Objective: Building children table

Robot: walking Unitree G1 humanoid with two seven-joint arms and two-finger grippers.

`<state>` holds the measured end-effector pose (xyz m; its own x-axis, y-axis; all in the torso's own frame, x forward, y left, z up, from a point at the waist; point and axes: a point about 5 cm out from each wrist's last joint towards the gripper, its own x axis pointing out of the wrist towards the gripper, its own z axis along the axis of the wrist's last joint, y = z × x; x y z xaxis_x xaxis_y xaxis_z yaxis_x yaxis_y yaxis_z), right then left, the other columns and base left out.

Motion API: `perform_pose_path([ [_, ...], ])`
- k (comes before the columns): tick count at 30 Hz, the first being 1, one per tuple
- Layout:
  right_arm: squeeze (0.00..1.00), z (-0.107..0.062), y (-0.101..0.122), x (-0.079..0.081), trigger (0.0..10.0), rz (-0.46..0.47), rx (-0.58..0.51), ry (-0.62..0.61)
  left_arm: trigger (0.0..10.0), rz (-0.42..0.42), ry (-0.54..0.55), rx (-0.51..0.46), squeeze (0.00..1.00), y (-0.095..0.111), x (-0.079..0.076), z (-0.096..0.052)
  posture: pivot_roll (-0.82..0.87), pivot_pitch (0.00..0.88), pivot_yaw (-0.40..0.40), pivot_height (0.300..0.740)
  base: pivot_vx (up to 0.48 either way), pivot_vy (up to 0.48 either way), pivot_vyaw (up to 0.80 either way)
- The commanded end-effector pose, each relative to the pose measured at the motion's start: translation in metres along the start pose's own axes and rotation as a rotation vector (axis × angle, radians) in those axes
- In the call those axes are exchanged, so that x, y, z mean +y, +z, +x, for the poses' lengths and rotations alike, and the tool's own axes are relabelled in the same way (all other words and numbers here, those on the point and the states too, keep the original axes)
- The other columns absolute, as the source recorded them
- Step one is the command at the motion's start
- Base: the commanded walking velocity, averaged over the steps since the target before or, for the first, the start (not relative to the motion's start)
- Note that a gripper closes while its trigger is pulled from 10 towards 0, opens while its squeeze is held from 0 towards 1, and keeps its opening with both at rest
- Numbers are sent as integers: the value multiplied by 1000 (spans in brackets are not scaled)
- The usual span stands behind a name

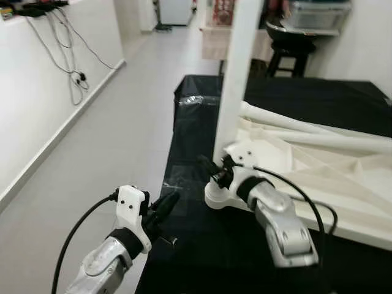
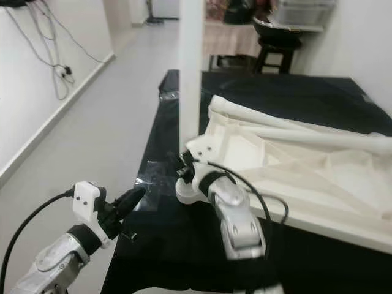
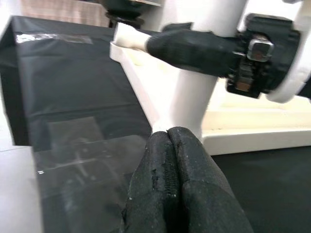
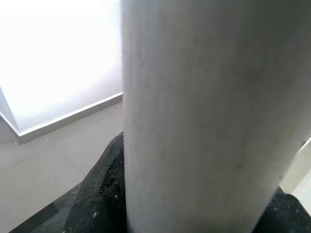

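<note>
An upturned white children's table top [image 1: 343, 184] lies on a black-covered table [image 1: 202, 245]. One white leg [image 1: 236, 79] stands upright at its near-left corner. My right gripper [image 1: 214, 166] is shut on this leg low down, close to its base; one black finger [image 3: 194, 48] crosses it and the leg [image 4: 209, 111] sits between the fingers [image 4: 102, 194]. Two more white legs [image 1: 288, 122] lie loose across the top. My left gripper [image 1: 165, 205] is shut and holds nothing, hovering at the table's left edge and pointing toward the leg's base [image 3: 184, 107].
A clear tape patch [image 1: 184, 174] sits on the black cover near the left edge. Open grey floor [image 1: 116, 135] runs along the left, with cables [image 1: 70, 67] hanging on the white wall. A black stool [image 1: 291, 46] and a plastic box [image 1: 315, 15] stand behind the table.
</note>
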<state>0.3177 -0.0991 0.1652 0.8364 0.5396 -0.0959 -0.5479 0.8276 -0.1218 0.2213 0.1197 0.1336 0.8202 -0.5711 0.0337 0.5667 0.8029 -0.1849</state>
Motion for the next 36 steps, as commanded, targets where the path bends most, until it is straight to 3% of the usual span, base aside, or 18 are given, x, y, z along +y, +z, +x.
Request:
perform_pose_path([
  [1,0,-2,-38,-14,10000,-1,208,-61,10000,-3,2,9,0,-1,0,-1,33,90,-51,740,0,0,0],
  [4,0,3,-29,-8,10000,38,174,-36,10000,3,15,4,0,-1,1,-1,38,89,-51,740,0,0,0],
  [5,702,6,-22,-6,10000,47,151,-18,10000,5,18,3,0,-1,0,0,39,89,-51,740,0,0,0],
  [6,1000,8,-17,-6,10000,53,124,3,10000,6,19,2,0,-1,0,0,39,90,-51,740,0,0,0],
  [8,1000,11,-12,-6,10000,57,95,27,10000,5,19,2,0,-1,0,0,38,89,-52,740,0,0,0],
  [9,961,18,6,-8,10000,53,-3,141,10000,-5,9,6,0,-2,-1,1,41,87,-53,740,0,0,0],
  [12,961,20,12,-9,10000,55,-34,182,10000,-8,5,7,0,-2,-1,2,41,87,-53,740,0,0,0],
  [13,0,22,24,-10,10000,83,-103,335,10000,-11,1,8,0,-2,-2,2,43,85,-54,740,0,0,0],
  [16,0,22,27,-11,10000,94,-121,383,10000,-12,1,8,0,-2,-2,2,43,85,-54,740,0,0,0],
  [18,0,25,31,-12,10000,50,-126,540,10000,-12,0,8,0,-2,-3,3,53,81,-60,740,0,0,0],
  [20,0,27,33,-14,10000,33,-118,601,10000,-12,1,7,0,-2,-4,3,61,80,-65,740,0,0,0],
  [24,0,30,35,-18,10000,33,-110,637,10000,-11,4,6,0,-3,-5,3,65,79,-68,740,0,0,0],
  [25,0,33,37,-22,941,52,-110,649,10000,-10,6,5,0,-3,-5,3,69,78,-70,740,0,0,0],
  [26,0,33,37,-22,941,52,-110,649,10000,-10,6,5,0,-3,-5,3,69,78,-70,740,0,0,0],
  [27,0,35,39,-26,0,67,-110,658,10000,-9,8,5,0,-3,-6,2,71,77,-70,740,0,0,0],
  [36,0,29,31,-42,0,66,-101,638,10000,-16,4,7,0,-4,-8,2,57,75,-66,740,0,0,0],
])
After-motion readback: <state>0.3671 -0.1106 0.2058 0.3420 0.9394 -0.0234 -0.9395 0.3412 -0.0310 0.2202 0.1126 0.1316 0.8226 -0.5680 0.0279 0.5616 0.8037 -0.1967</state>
